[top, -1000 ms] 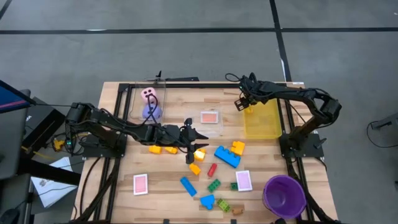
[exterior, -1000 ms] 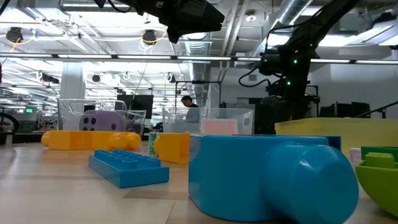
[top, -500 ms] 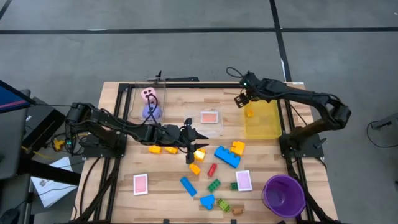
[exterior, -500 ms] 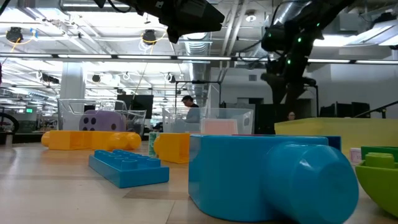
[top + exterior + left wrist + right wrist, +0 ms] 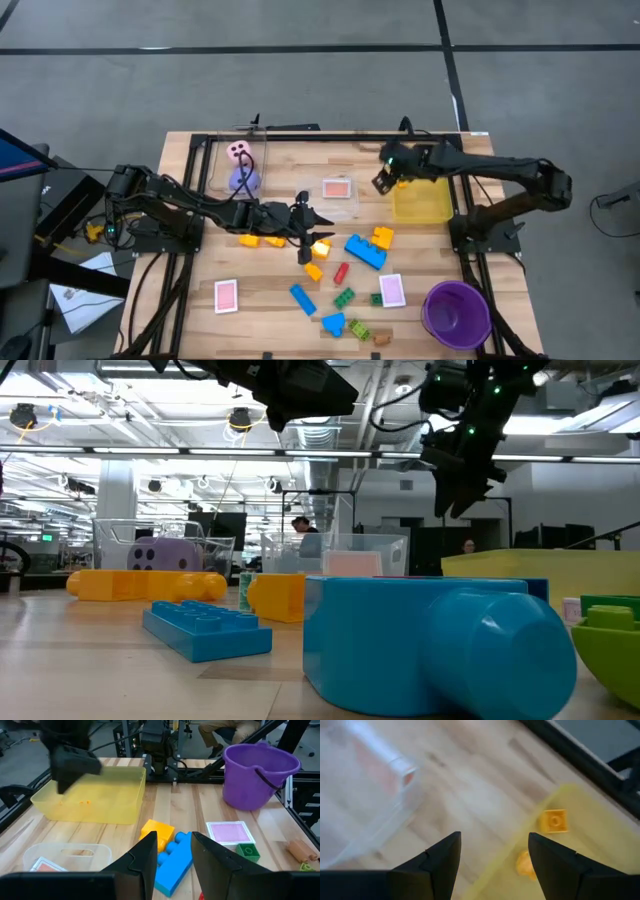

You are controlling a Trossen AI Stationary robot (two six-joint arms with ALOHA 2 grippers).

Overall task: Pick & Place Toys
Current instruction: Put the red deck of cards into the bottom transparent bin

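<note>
Hovering my right tool [image 5: 381,183] with fingers apart and empty beside the yellow bin [image 5: 421,200] holding two yellow bricks [image 5: 553,820], I could bump the bin and spill them.

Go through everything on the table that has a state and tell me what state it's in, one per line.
Right pincer: open, empty, by the yellow bin's edge.
Left pincer: slightly open, empty, above the yellow bricks.
Yellow bin: holds two yellow bricks.
Clear bin: holds pink die and purple die.
Small clear bin: holds a card.
Purple cup: upright, looks empty.
</note>
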